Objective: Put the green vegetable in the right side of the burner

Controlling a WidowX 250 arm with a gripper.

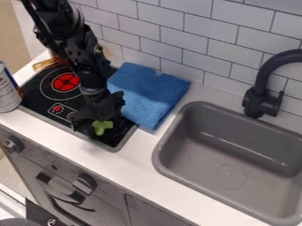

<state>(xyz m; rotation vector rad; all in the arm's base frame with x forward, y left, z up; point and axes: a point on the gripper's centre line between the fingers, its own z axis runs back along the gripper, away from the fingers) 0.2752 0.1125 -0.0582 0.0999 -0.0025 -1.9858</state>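
Pincer (98,118) and green vegetable (103,128) are together, as we look, low over the right part of the black stove (36,98). We cannot tell whether the pincer is open, closed or gripping the vegetable, for its dark shape blends into the stove top and partly hides the green piece. Above it, the arm (80,53) slants in from the upper left and covers the middle of the stove from us.

Of containers, we have the grey sink (163,143) to the right, set into the white counter (159,190), with a round drain (229,172) in its floor. At the left edge stands a can (8,93), close beside the stove; we cannot see inside it.

Closest in the way is the folded blue cloth (146,93), lying just beside the pincer at the stove's right edge. Left of the arm we see the red burner (65,82), and past it a yellowish-brown thing (46,64) at the far corner. The black faucet (257,97) stands behind the sink.
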